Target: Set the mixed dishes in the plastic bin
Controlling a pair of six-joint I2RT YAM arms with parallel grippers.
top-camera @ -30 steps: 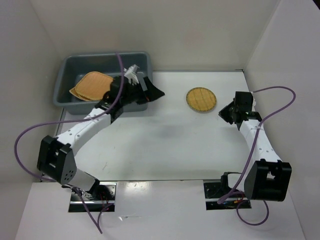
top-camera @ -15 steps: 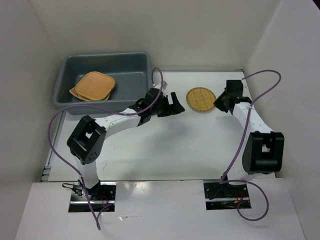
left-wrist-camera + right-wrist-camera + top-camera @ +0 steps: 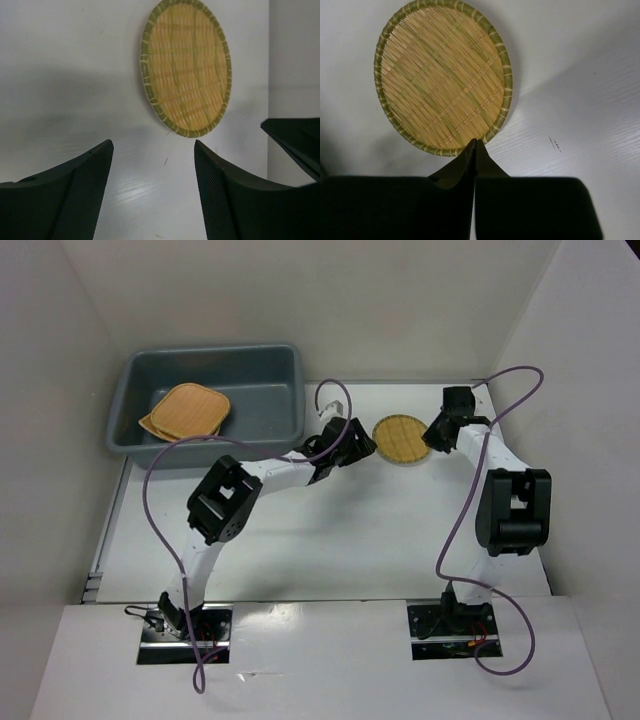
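Standing at the near edge, I see the white table [image 3: 330, 540] lying bare and broad across the middle. Farther out, toward 12 o'clock, the small yellowish round plate [image 3: 401, 440] with its dark rim lies flat on the table, hemmed in on two sides. The left gripper [image 3: 352, 443] sits at its 9 o'clock with jaws spread wide and nothing in them. From that wrist the plate [image 3: 186, 67] lies ahead of the fingertips, apart from them, with bare table between. The right gripper [image 3: 436, 433] stands at the plate's 3 o'clock, its fingers pressed together into one point, gripping nothing. The tip is right at the plate's [image 3: 442, 75] edge, but I cannot tell if it touches. Off at 10 o'clock, well apart from the plate, stands the plastic bin [image 3: 215, 352]. The orange-tan plates [image 3: 185, 412] lie stacked in its left half, and its right half is bare floor.
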